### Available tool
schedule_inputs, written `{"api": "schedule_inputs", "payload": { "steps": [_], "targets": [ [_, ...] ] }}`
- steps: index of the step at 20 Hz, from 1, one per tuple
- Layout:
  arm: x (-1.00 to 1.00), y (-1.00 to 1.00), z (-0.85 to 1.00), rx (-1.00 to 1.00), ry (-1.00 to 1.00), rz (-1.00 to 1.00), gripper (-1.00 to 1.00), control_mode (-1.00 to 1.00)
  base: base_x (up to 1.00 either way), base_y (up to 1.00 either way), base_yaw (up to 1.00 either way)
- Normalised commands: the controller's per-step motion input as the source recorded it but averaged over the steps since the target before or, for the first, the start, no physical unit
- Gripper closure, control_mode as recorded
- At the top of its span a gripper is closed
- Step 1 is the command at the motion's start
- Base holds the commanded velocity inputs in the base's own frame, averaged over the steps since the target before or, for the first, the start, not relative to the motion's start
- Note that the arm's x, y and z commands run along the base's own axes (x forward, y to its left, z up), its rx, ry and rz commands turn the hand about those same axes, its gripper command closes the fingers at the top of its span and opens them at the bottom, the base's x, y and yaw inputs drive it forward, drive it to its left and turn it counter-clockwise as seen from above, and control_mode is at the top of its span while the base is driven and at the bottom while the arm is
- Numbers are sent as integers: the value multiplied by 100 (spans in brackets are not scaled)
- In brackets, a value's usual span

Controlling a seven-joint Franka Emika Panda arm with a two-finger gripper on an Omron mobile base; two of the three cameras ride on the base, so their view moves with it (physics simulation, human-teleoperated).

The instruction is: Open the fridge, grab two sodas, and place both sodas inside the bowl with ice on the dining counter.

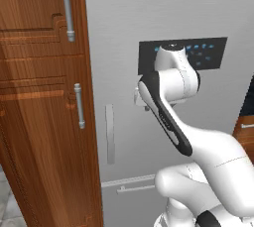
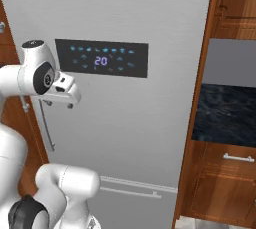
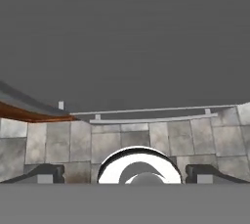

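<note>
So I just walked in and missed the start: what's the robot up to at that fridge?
The arm is reaching toward the fridge, whose door is shut. Its gripper is open and empty, the finger tips spread wide, looking down along the door toward the tiled floor. In the base views the hand sits close to the slim vertical handle, between the handle and the display panel. No sodas are out yet.
</note>
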Motion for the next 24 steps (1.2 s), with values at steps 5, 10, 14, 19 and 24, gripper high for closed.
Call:
{"api": "schedule_inputs", "payload": {
  "steps": [5,10,14,19,24],
  "targets": [
    [29,-26,-1,2,0,13,-100,-100,0,0,0],
    [1,1,-4,0,0,7,-100,100,-8,30,4],
    [0,0,0,0,0,0,-100,100,-42,84,-1],
    [0,0,0,0,0,0,-100,100,-65,76,-13],
    [0,0,0,0,0,0,-100,100,-68,48,-30]
  ]
}}
